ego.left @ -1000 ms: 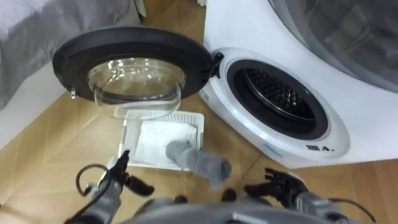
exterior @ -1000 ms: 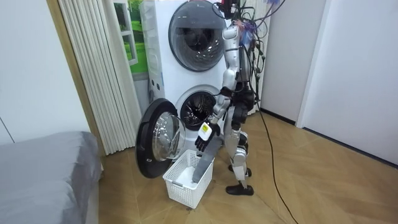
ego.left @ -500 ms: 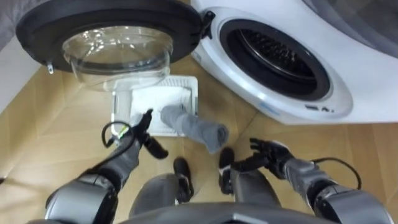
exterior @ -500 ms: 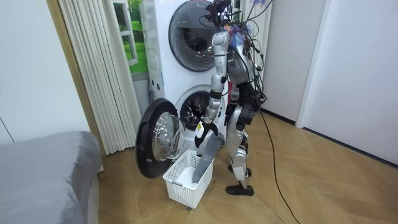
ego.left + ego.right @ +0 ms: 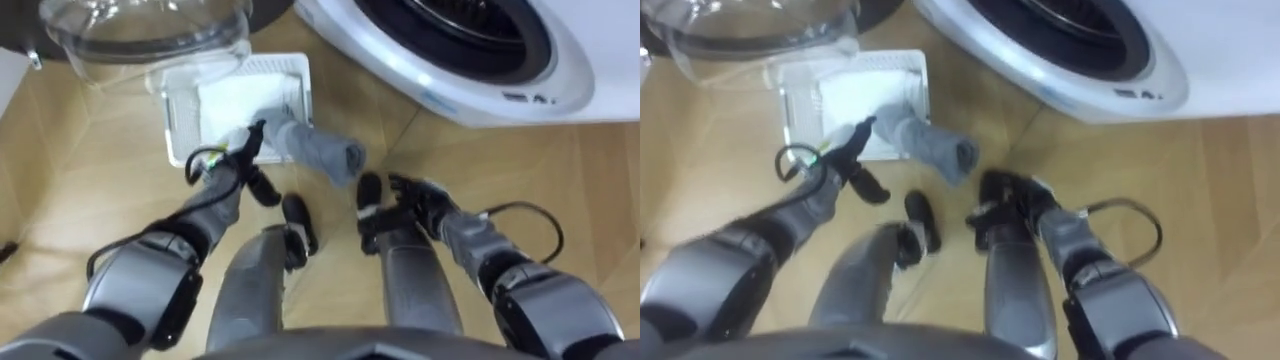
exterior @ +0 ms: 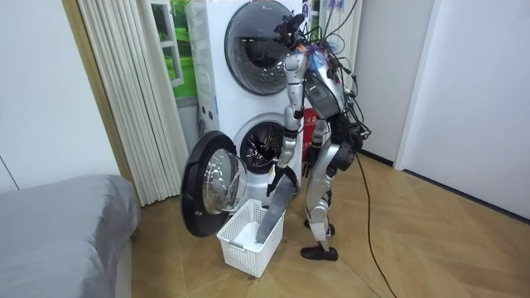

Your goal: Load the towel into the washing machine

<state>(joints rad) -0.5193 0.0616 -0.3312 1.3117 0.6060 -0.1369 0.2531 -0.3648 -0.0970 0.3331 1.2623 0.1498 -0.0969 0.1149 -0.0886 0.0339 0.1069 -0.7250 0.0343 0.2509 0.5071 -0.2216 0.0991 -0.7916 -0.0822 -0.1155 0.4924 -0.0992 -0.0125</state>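
Where fingers (image 5: pixel 257 130) of the left hand (image 5: pixel 243 163) end: spread wide, one straight and dark, tip just beside the low end of the towel (image 5: pixel 320 150); touching or not, cannot tell.
Right hand (image 5: pixel 415 200): loosely bent, fingers apart, holding nothing, well apart from the towel.
Towel: grey, soft, rolled into a thick tube; leans out of the basket (image 5: pixel 178 110) over its near right rim, in neither hand, outside the washing machine (image 5: pixel 480 75).
Basket: white plastic, rectangular, ribbed walls, with flat white cloth (image 5: pixel 228 100) inside.
Washing machine: smooth white front, round dark opening (image 5: pixel 450 20); door (image 5: pixel 150 30) swung open, clear glass bowl overhanging the basket's far edge.
Room to move: bare wooden floor (image 5: pixel 70 190) left of the basket, and a narrow strip between basket and machine front.
Since half a second ago: fingertip closer to the towel; towel and basket lying as before; in the room view, torso tipped further forward than a second ago.
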